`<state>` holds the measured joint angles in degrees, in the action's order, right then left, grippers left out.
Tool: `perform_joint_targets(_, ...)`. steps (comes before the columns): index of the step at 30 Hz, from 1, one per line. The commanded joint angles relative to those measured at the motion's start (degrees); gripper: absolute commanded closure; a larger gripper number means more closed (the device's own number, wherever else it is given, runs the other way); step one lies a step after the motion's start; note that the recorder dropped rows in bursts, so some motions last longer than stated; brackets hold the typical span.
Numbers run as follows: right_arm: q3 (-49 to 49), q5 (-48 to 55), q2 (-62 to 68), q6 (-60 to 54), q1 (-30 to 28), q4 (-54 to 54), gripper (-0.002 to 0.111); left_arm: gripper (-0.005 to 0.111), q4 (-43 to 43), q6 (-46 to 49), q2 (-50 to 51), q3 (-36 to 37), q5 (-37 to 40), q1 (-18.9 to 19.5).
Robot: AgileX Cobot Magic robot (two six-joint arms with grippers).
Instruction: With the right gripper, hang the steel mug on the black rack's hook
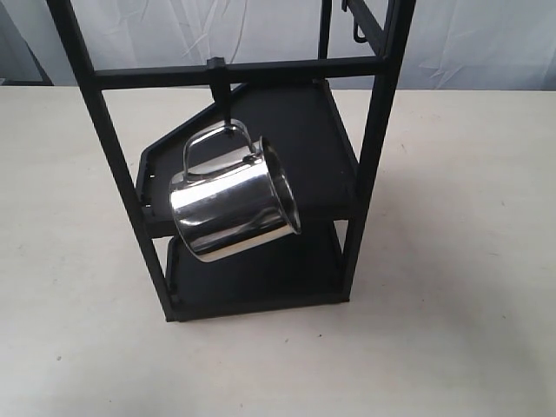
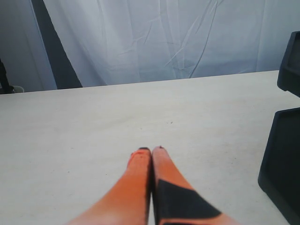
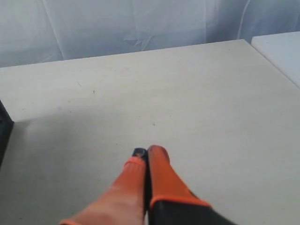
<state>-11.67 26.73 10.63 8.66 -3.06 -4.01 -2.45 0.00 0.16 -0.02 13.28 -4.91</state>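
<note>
Mug-hanging looks finished in the exterior view: steel mug [image 1: 233, 207] dangling by its wire handle from the hook [image 1: 222, 91], clipped on the top crossbar of the black rack [image 1: 373, 165]. Tilted because held only at the handle, body swinging below and in front of the upper shelf. Long axis slanted, open mouth toward 2-3 o'clock, base toward 8-9; no arm near it. Left wrist view: left gripper [image 2: 151, 151] above bare table [image 2: 93, 122], fingers pressed together on nothing, rack edge at 3 o'clock. Right wrist view: right gripper [image 3: 146, 152] likewise closed and empty over the table, well apart from the mug, presumably withdrawn since the hook carries the load.
</note>
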Motion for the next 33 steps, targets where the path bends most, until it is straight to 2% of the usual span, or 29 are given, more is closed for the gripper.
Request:
perform_joint_targets(1,1.48,-1.97,-2.64,-6.52,-2.29,3.47,0.109,0.105,-0.17,0.00,-0.16,0.02,-0.01,-0.32)
perform_joint_targets(16,11.67,-8.29,-7.17,-8.97,-2.28,4.01,0.109,0.105,-0.17,0.00,-0.16,0.02,-0.01,-0.32)
perform_joint_targets(33,11.67,-9.37,-7.17,-8.66,-2.28,4.59,0.109,0.105,-0.17,0.00,-0.16,0.02,-0.01,-0.32)
